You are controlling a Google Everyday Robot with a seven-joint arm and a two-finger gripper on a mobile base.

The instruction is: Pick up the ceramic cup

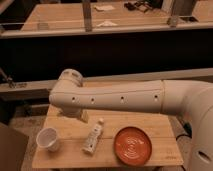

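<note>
White ceramic cup (pixel 48 139) is seen upright on the table (pixel 157 128), well left of the orange plate (pixel 133 145); a white tube (pixel 93 137) (label unreadable) lies between them. Up-left of the plate, the gripper (pixel 76 115) is mostly hidden by the arm (pixel 120 97); whether it is open or closed cannot be told.
</note>
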